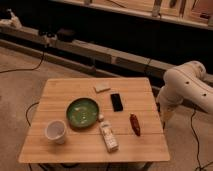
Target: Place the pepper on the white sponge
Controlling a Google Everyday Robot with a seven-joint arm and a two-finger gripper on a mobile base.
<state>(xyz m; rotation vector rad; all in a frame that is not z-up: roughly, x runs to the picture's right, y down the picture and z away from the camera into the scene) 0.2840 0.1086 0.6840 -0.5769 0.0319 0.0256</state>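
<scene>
The dark red pepper (135,124) lies on the wooden table (65,92), near its right front. The white sponge (102,88) lies flat near the table's far edge, in the middle, well apart from the pepper. My white arm (186,86) is folded to the right of the table. The gripper (162,113) hangs dark and low beside the table's right edge, to the right of the pepper and clear of it. It holds nothing that I can see.
A black flat slab (117,102) lies between sponge and pepper. A green plate (83,112) sits mid-table, a white cup (55,131) at front left, and a white bottle at the front. Cables run over the floor; dark benches stand behind.
</scene>
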